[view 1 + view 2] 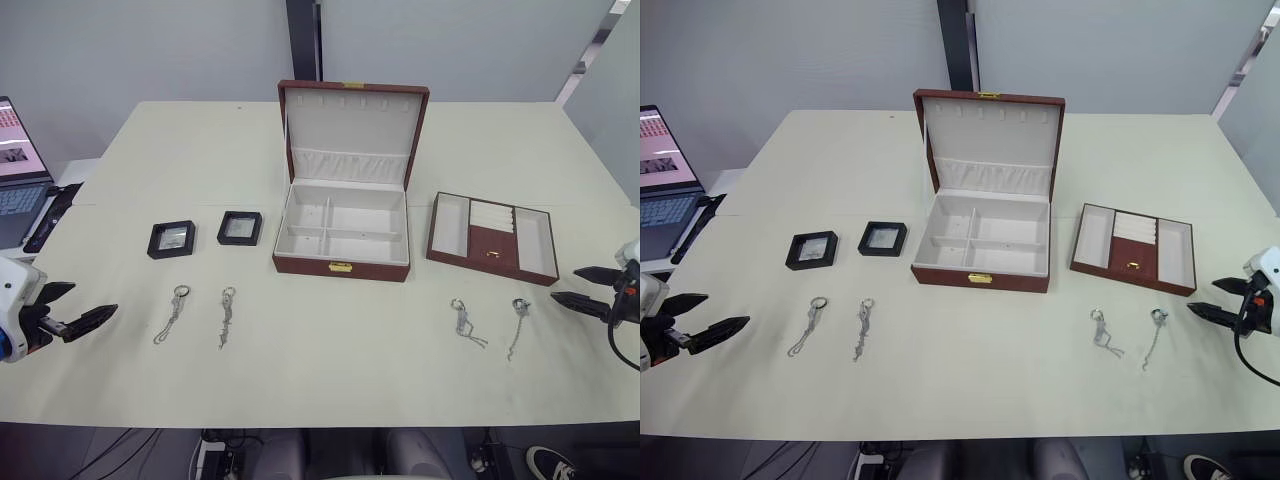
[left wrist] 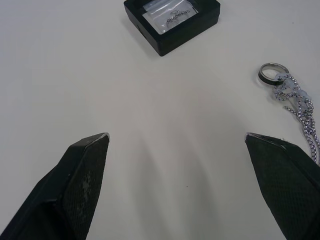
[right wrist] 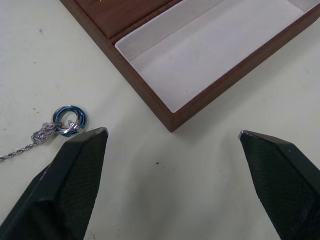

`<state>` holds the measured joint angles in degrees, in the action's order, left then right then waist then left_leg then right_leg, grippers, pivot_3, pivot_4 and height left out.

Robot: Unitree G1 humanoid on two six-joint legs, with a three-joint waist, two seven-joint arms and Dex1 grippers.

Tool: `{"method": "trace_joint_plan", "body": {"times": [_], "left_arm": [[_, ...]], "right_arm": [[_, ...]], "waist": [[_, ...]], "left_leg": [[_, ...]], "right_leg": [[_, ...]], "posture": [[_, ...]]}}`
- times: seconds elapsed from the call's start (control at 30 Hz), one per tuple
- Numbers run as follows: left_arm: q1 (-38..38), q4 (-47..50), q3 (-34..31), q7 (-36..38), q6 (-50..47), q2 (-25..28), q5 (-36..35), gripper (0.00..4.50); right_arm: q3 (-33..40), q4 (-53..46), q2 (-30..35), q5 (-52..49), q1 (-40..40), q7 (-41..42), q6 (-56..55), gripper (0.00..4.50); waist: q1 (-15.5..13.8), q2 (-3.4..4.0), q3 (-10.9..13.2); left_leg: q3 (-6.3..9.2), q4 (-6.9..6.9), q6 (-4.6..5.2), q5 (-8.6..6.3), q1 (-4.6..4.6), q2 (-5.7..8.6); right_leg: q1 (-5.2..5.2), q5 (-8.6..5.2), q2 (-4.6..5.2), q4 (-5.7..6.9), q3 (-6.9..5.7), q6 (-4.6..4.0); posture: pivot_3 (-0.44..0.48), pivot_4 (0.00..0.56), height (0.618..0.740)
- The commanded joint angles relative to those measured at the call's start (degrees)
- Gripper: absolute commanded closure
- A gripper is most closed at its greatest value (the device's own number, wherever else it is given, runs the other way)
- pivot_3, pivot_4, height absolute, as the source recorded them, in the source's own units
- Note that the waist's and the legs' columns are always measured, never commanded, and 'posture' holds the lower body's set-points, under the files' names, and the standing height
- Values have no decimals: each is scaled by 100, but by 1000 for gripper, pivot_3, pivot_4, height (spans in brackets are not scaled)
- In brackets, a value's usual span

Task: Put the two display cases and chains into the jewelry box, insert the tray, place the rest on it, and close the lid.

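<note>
My left hand [image 1: 82, 308] hangs released and empty, low over the worktop [image 1: 330, 370]; my right hand [image 1: 583, 287] is likewise spread wide and holds nothing. The nearer display case [image 1: 171, 239] lies ahead of my left hand and inward, the second display case [image 1: 240, 228] just beyond it, and two chains [image 1: 172, 313] sit close inward of that hand. The jewelry box [image 1: 342, 233] stands farther in, its lid [image 1: 352, 130] up. I judge the case comes first: come down squarely over its frame and grip opposite sides. The tray [image 1: 491, 237] sits just ahead of my right hand, with two more chains [image 1: 517, 325] inward. The path to the box passes over the second display case.
</note>
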<state>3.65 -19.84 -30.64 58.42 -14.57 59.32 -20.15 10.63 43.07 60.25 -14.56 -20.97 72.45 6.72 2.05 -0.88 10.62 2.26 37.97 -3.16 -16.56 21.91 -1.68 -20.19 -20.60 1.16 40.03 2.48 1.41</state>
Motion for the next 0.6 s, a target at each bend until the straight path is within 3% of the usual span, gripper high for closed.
{"method": "trace_joint_plan", "body": {"times": [0.03,0.6], "left_arm": [[-94,-32,-65,28,-17,37,-44,0],[-117,-174,57,37,-22,90,199,0]], "right_arm": [[185,30,154,-4,-68,-3,-97,41],[168,213,208,24,-123,24,-208,41]], "waist": [[0,0,0],[37,0,0]], "left_leg": [[0,0,0,0,0,0],[-2,3,0,0,-1,1]], "right_leg": [[0,0,0,0,0,0],[0,0,0,4,-2,0]], "posture": [[0,150,740],[0,150,740]]}}
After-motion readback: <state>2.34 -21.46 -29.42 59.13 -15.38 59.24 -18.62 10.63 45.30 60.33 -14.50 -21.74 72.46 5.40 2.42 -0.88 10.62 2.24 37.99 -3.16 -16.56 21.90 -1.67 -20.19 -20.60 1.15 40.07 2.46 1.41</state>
